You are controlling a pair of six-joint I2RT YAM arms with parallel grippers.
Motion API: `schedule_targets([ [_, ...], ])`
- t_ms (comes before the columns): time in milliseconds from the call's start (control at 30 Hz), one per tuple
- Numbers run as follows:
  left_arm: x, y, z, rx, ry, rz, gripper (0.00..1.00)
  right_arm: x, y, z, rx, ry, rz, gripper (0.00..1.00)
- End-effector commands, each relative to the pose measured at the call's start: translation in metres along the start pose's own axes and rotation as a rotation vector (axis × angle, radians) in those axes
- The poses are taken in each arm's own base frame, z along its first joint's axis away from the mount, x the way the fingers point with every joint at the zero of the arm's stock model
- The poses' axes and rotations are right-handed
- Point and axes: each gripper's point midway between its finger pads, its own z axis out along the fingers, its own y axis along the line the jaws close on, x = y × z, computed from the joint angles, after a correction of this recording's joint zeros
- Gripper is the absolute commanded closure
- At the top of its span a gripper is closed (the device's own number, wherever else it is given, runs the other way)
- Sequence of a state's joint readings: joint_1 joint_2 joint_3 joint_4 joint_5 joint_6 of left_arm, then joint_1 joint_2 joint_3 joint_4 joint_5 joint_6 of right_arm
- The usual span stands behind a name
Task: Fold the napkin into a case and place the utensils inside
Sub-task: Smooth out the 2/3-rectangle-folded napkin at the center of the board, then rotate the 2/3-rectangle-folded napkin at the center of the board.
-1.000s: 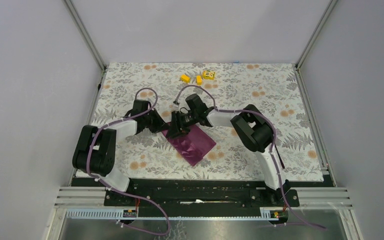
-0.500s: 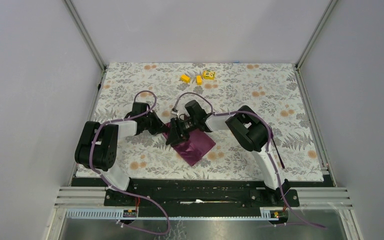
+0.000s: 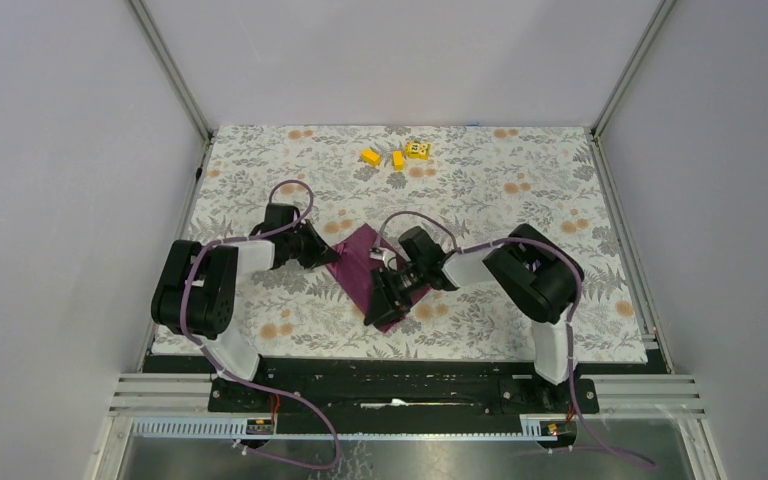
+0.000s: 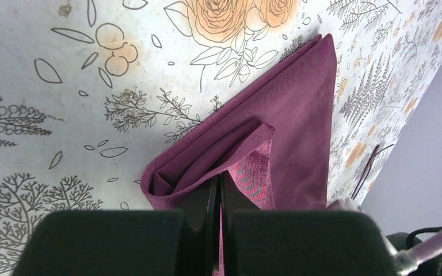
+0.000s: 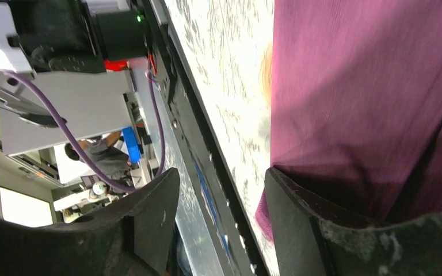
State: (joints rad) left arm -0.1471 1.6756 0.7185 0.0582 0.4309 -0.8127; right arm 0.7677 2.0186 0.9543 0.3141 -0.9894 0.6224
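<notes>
The folded napkin (image 3: pixel 358 260) is lying mid-frame on the bench (image 3: pixel 520 190). The left claw (image 4: pixel 216 192) is pinching its folded corner. The right claw (image 5: pixel 218 201) is standing wide at its lower end, holding nothing. Any tug from the left risks sliding the layers apart and undoing the fold.

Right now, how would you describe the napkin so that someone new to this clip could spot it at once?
On the floral tablecloth, look near its middle. The napkin is the folded plum-purple cloth there, pinched by the left gripper, with the open right gripper at its near end. It alone is plain purple cloth; the yellow blocks at the far edge are small.
</notes>
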Motion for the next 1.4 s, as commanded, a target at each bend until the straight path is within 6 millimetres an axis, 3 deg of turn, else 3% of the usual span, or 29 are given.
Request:
schedule_targets([
  [0,-0.004,0.036,0.009,-0.139,-0.027,0.014,1.00,0.033,0.009,-0.017,0.032,0.032,-0.055,0.36],
  [100,-0.011,0.031,0.005,-0.143,-0.039,0.040,1.00,0.033,0.021,-0.032,0.069,-0.003,-0.079,0.34],
  [200,-0.016,0.016,-0.004,-0.130,-0.038,0.073,0.97,0.007,0.025,-0.063,0.149,-0.128,-0.079,0.28],
  [267,-0.018,0.001,-0.010,-0.105,-0.039,0.103,0.90,-0.022,0.008,-0.099,0.246,-0.257,-0.012,0.24],
  [367,-0.018,-0.027,-0.022,-0.056,-0.028,0.171,0.71,-0.055,-0.032,-0.143,0.432,-0.384,0.058,0.22],
  [467,-0.015,-0.039,-0.035,-0.074,-0.048,0.217,0.53,-0.079,-0.049,-0.161,0.479,-0.400,0.077,0.22],
  [533,-0.013,-0.038,-0.045,-0.085,-0.064,0.224,0.49,-0.088,-0.059,-0.162,0.464,-0.404,0.104,0.25],
  [633,0.001,-0.026,-0.057,-0.103,-0.072,0.205,0.51,-0.097,-0.067,-0.156,0.432,-0.400,0.112,0.29],
  [800,0.014,0.008,-0.069,-0.182,-0.132,0.167,0.56,-0.094,-0.073,-0.139,0.339,-0.369,0.145,0.48],
  [933,0.015,0.032,-0.061,-0.248,-0.155,0.138,0.65,-0.079,-0.081,-0.133,0.323,-0.373,0.171,0.61],
  [1067,0.015,0.045,-0.038,-0.282,-0.110,0.108,0.78,-0.068,-0.080,-0.129,0.283,-0.405,0.178,0.68],
  [1200,0.006,0.032,-0.017,-0.264,-0.097,0.123,0.80,-0.051,-0.078,-0.123,0.231,-0.424,0.209,0.76],
  [1367,-0.006,-0.008,0.016,-0.245,-0.067,0.202,0.81,-0.019,-0.067,-0.106,0.204,-0.418,0.240,0.77],
])
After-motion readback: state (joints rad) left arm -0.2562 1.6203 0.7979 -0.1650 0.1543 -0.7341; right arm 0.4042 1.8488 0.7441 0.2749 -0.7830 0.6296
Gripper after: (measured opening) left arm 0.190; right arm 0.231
